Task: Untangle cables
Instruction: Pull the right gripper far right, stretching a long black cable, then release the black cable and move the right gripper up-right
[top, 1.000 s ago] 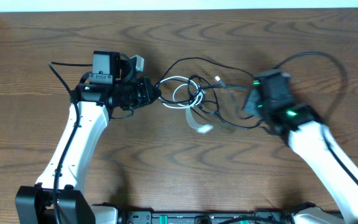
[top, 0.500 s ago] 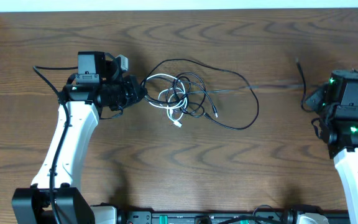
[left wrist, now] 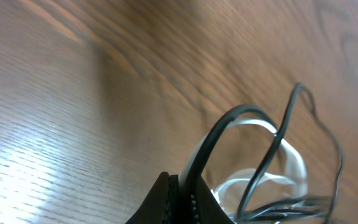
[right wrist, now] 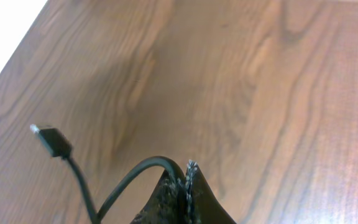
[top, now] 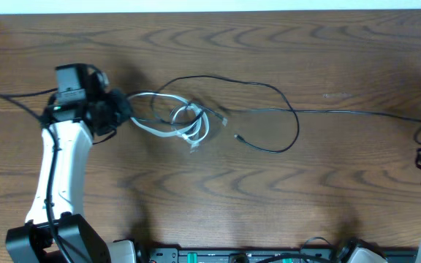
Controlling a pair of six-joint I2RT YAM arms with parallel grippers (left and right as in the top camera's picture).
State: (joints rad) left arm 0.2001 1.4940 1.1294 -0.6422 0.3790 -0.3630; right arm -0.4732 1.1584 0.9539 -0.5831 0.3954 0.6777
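Left gripper (top: 120, 115) is clamped on a black strand (left wrist: 211, 135) at the tangle's left edge; right gripper (right wrist: 185, 179) pinches what looks like the long black cable (top: 342, 112); cables (top: 185, 120) bunch left of centre; draw apart gently, keeping both grips firm.

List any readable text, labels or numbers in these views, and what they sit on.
None readable. The cables, the table and the black camera housing on the left arm show no print. The rail at the overhead view's bottom edge has green spots, too small to read.
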